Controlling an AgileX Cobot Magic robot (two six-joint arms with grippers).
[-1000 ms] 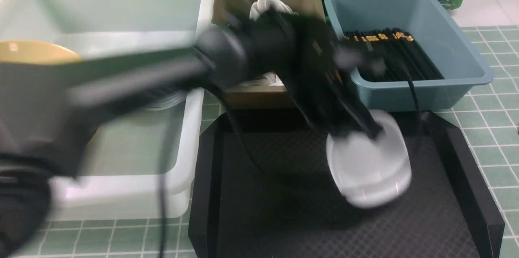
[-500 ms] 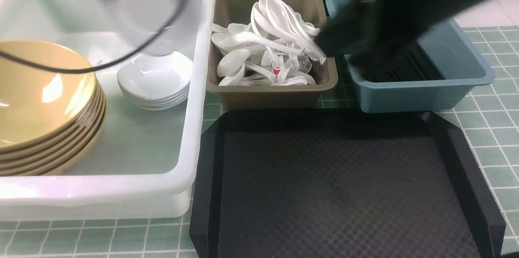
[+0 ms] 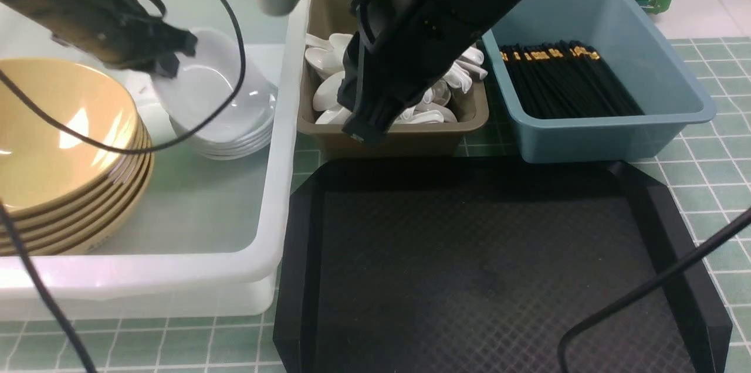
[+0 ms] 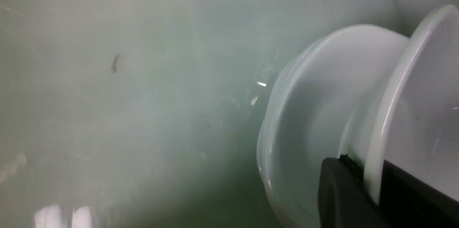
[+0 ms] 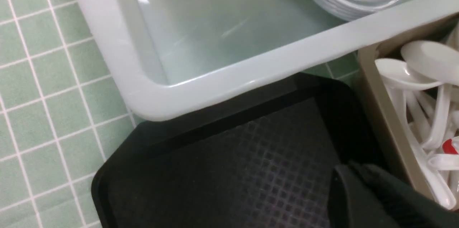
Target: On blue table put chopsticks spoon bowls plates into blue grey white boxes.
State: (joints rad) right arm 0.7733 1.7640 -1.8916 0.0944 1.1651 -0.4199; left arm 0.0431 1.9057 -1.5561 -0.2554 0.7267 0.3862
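One plate (image 3: 214,88) clamped by its rim in left gripper (image 3: 171,57): hangs tilted just over the stack of plates (image 3: 237,141) in the white box (image 3: 280,179), lower than half a second ago. Right gripper (image 3: 364,128) pressed together, empty: now off the blue box (image 3: 587,139), by the grey box (image 3: 405,141) near wall.

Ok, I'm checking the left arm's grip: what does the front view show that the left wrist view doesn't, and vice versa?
Front view only: the bowls, the spoons in the grey box, the chopsticks in the blue box, the black tray, the right gripper. Left wrist view only: a close look at the fingers of the left gripper pinching the rim of the held plate. Both: that plate tilted over the plate stack in the white box.
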